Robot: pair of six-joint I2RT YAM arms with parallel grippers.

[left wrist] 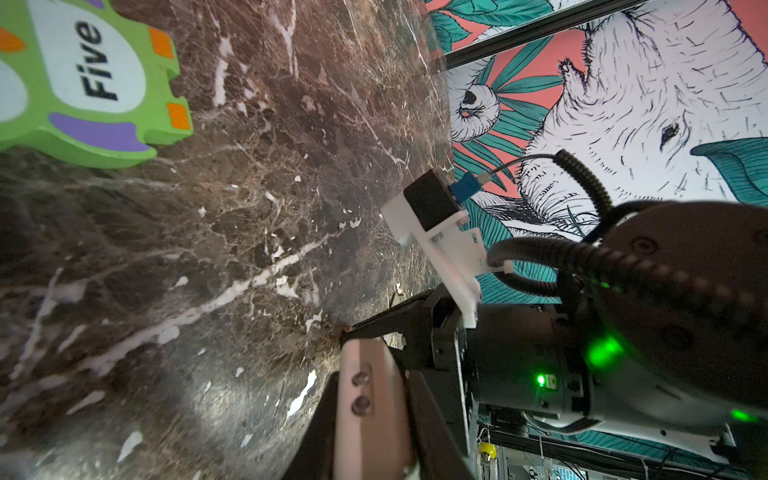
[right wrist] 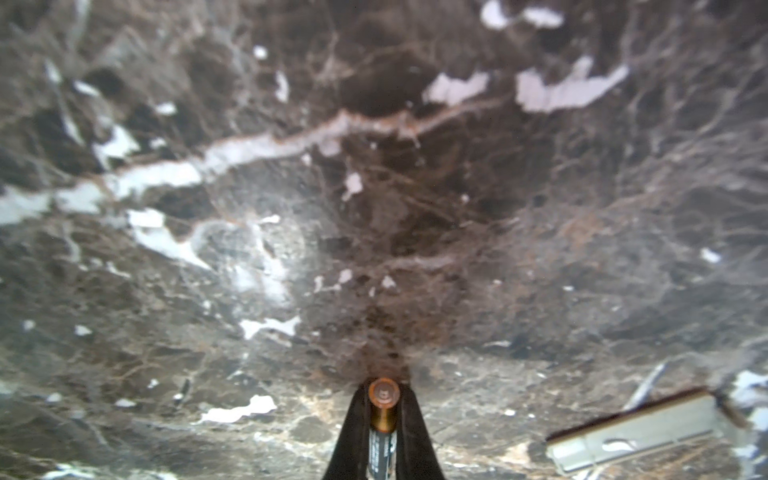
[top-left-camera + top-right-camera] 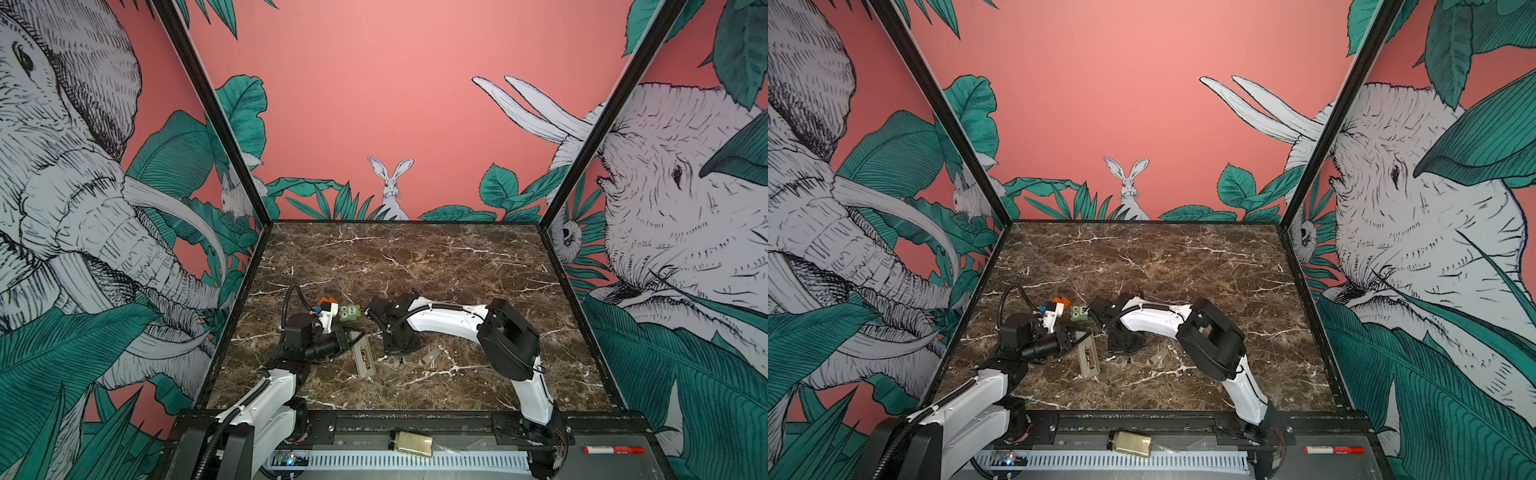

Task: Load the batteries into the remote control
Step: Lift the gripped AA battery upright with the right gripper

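The remote control [image 3: 364, 356] lies back up on the marble, left of centre in both top views, and a battery [image 3: 1088, 356] shows in its open recess. My left gripper [image 3: 352, 335] is shut on the remote's far end. In the left wrist view its beige back [image 1: 365, 399] with two screws sits between my black fingers [image 1: 324, 419]. My right gripper [image 3: 401, 360] points down at the table just right of the remote. It is shut on a second battery [image 2: 383, 419], whose brassy end sticks out past the fingertips, close to the marble.
A grey battery cover [image 3: 432, 356] lies right of the right gripper, also in the right wrist view [image 2: 648, 432]. A green owl block [image 3: 350, 312] and small orange and blue blocks [image 3: 326, 302] sit behind the remote. A jar [image 3: 411, 441] and a red marker [image 3: 614, 449] rest on the front rail.
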